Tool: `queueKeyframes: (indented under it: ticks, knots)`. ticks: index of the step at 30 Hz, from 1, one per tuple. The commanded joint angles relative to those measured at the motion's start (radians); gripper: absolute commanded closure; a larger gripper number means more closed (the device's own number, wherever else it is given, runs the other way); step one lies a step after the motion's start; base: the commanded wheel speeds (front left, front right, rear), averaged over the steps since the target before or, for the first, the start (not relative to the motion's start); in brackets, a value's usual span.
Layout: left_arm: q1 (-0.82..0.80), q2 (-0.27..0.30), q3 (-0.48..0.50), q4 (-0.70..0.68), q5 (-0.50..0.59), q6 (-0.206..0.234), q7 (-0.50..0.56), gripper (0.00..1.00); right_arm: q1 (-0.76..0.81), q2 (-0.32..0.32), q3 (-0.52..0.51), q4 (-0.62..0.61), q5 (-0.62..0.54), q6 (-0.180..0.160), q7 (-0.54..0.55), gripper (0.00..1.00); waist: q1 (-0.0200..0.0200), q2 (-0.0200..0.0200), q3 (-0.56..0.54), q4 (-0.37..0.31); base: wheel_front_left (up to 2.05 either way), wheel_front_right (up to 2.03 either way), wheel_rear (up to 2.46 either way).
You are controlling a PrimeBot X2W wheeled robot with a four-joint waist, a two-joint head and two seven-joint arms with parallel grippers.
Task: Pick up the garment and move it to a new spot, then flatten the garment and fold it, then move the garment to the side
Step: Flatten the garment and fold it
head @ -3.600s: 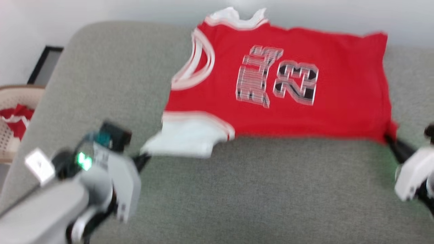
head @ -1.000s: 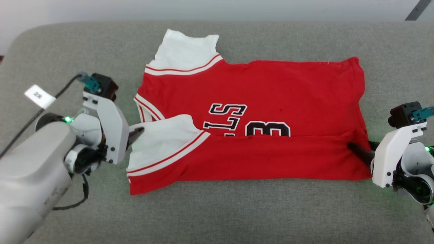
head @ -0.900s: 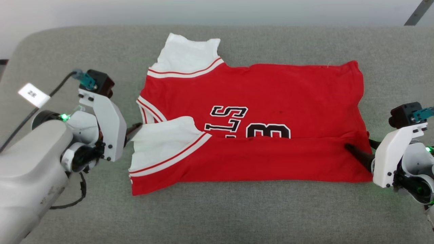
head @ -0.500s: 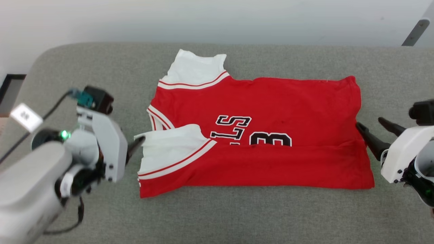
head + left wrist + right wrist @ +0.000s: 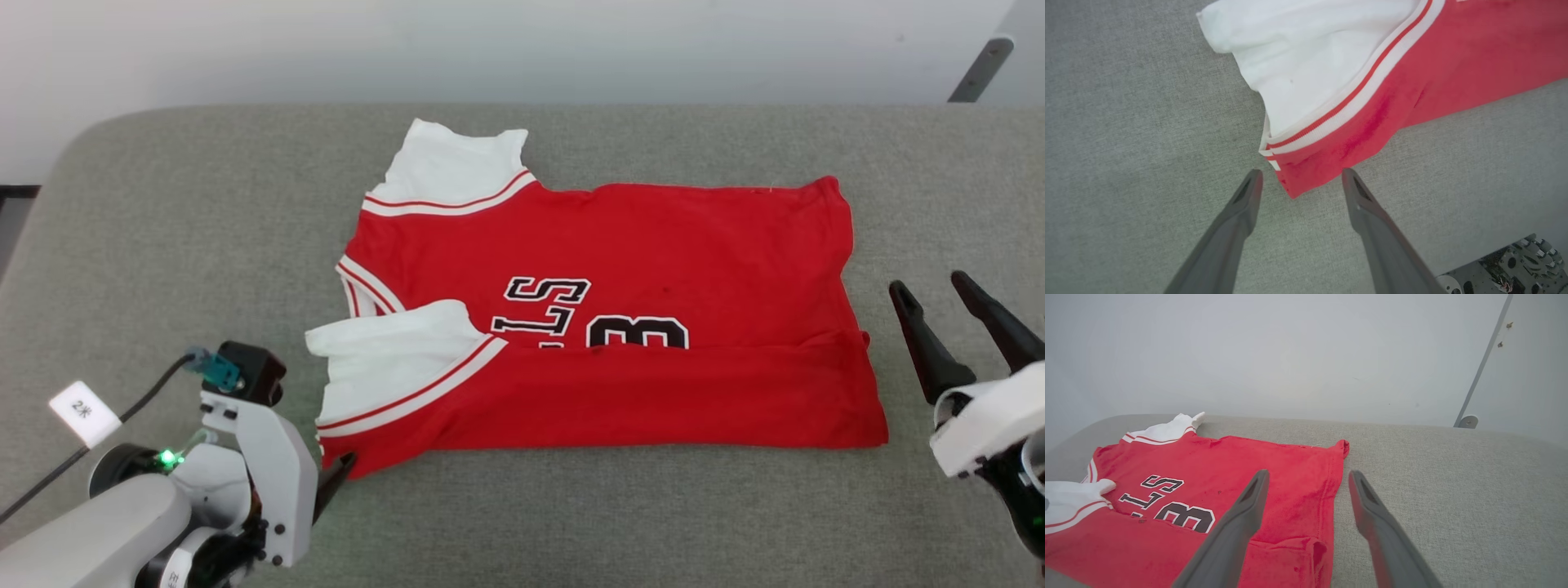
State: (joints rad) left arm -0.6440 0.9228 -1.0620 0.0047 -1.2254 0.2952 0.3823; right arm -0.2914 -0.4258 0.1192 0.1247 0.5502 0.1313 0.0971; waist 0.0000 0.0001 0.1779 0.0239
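Head view shows the right gripper point(image 5: 928, 282) and left gripper point(image 5: 1301, 173) freshly let go, both splayed open, leaving the garment point(image 5: 653, 245) half-folded mid-cushion point(image 5: 204, 245), seemingly ready for another fold.

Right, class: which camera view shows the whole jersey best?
The head view: the whole jersey lies in it, one long side folded over the lettering. The left wrist view catches one striped-trim corner close up; the right wrist view sees it at a slant, near edge cut off.
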Motion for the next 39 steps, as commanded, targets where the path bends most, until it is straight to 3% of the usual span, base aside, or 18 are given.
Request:
queueKeyframes:
  ticks: [1, 7, 15, 16, 17, 18, 26, 39]
  knots:
    - [0.013, 0.001, -0.001, 0.006, -0.003, 0.003, -0.008, 0.0, 0.019, 0.016, -0.022, -0.021, -0.01, -0.001, 0.0, 0.0, 0.0, -0.0001, 0.009, -0.008, 0.0, 0.0, 0.0]
    - [0.023, -0.038, -0.007, 0.094, -0.016, -0.026, -0.018, 0.0, 0.093, 0.078, -0.1, -0.107, -0.047, -0.001, 0.037, 0.0, 0.0, -0.0001, 0.032, -0.025, 0.0, 0.0, 0.0]
    - [0.017, -0.125, -0.014, 0.24, -0.036, -0.106, -0.044, 0.0, 0.187, 0.164, -0.192, -0.197, -0.08, -0.001, 0.086, 0.0, 0.0, -0.0001, 0.064, -0.04, 0.0, 0.0, 0.0]
    - [0.014, -0.135, -0.014, 0.259, -0.033, -0.115, -0.046, 0.09, 0.195, 0.172, -0.198, -0.202, -0.078, -0.001, 0.096, 0.0, 0.0, -0.0001, 0.067, -0.041, 0.0, 0.0, 0.0]
    - [0.012, -0.143, -0.016, 0.272, -0.035, -0.128, -0.045, 0.73, 0.203, 0.178, -0.2, -0.202, -0.074, -0.001, 0.112, 0.0, 0.0, -0.0001, 0.069, -0.041, 0.0, 0.0, 0.0]
    - [0.01, -0.151, -0.017, 0.284, -0.038, -0.141, -0.048, 1.0, 0.207, 0.179, -0.197, -0.203, -0.072, -0.001, 0.13, 0.0, 0.0, -0.0001, 0.07, -0.042, 0.0, 0.0, 0.0]
    - [-0.025, -0.19, -0.032, 0.348, -0.016, -0.207, -0.045, 1.0, 0.173, 0.162, -0.156, -0.158, -0.015, -0.001, 0.332, 0.0, 0.0, -0.0001, 0.077, -0.03, 0.0, 0.0, 0.0]
    - [-0.059, -0.236, -0.042, 0.378, -0.002, -0.243, -0.046, 1.0, 0.044, 0.128, -0.121, 0.053, -0.027, -0.001, 0.531, 0.0, 0.0, -0.0001, 0.084, 0.019, 0.0, 0.0, 0.0]
